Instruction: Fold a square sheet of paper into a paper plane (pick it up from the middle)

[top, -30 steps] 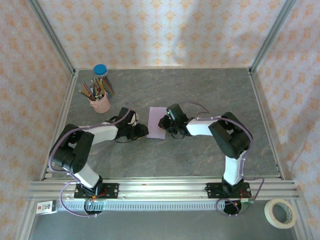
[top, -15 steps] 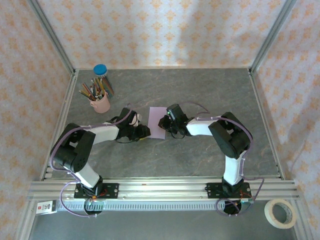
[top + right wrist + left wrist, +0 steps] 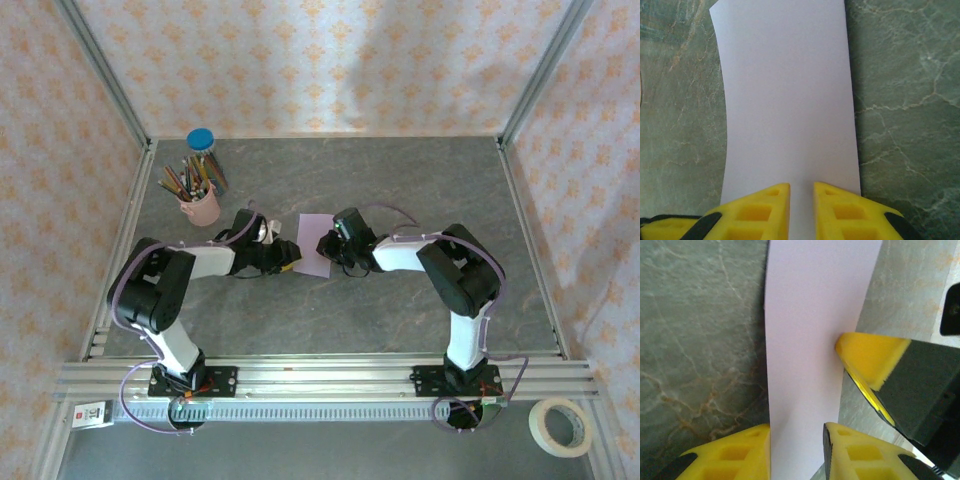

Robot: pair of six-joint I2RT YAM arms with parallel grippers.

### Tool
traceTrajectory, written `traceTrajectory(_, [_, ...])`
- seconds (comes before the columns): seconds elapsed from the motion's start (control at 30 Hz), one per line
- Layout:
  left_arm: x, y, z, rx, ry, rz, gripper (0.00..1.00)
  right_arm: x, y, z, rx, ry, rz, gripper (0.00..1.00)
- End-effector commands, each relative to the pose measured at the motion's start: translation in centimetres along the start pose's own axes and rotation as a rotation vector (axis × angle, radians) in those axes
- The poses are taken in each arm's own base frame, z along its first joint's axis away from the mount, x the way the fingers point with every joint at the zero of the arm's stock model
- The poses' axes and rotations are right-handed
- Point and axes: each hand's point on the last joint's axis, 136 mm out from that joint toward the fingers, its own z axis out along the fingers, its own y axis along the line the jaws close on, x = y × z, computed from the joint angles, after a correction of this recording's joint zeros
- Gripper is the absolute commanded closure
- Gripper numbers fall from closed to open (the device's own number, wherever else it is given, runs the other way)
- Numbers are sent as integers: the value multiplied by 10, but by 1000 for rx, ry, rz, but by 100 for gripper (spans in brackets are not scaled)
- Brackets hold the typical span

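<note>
The square sheet of paper point(image 3: 313, 245) lies folded into a narrow lilac strip in the middle of the table, between both grippers. My left gripper point(image 3: 287, 256) reaches in from the left. In the left wrist view the sheet of paper point(image 3: 812, 340) runs between its yellow fingers point(image 3: 740, 455), whose jaws stand apart over its near end, left gripper point(image 3: 796, 455). My right gripper point(image 3: 328, 246) sits on the strip's right side. In the right wrist view its tips rest on the sheet of paper point(image 3: 785, 90) with a narrow gap between them, right gripper point(image 3: 801, 210). One right fingertip point(image 3: 867, 357) touches the strip's edge.
A pink pencil cup point(image 3: 202, 206) full of pencils stands at the back left, with a blue-lidded jar point(image 3: 201, 140) behind it. A tape roll point(image 3: 560, 426) lies outside the frame at the near right. Metal posts point(image 3: 110, 90) and patterned walls enclose the grey table point(image 3: 420, 180).
My left gripper has shifted right and slightly away, onto the strip's left edge, and its jaws have narrowed a little. The right arm and the paper have stayed put.
</note>
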Motion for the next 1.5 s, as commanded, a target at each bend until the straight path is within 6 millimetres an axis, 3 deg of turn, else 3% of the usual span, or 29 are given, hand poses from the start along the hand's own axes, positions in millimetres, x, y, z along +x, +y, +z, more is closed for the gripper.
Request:
traceTrajectory(0.0, [-18, -25, 0, 92, -12, 32, 70, 18, -42, 9, 119, 55, 32, 81])
traceTrajectory(0.17, [-27, -24, 1, 93, -9, 44, 73, 18, -42, 9, 118, 54, 30, 81])
traceTrajectory(1.0, [-30, -9, 9, 66, 17, 12, 85, 12, -36, 5, 103, 30, 19, 80])
traceTrajectory(1.2, [-29, -8, 7, 55, 9, 5, 92, 5, -19, 1, 33, 15, -55, 76])
traceTrajectory(1.3, [-30, -9, 4, 57, -5, -2, 96, -6, 1, -8, -30, -34, -114, 73])
traceTrajectory(1.47, [-32, -17, -1, 83, -35, -25, 97, -27, 31, -27, -102, -123, -259, 48])
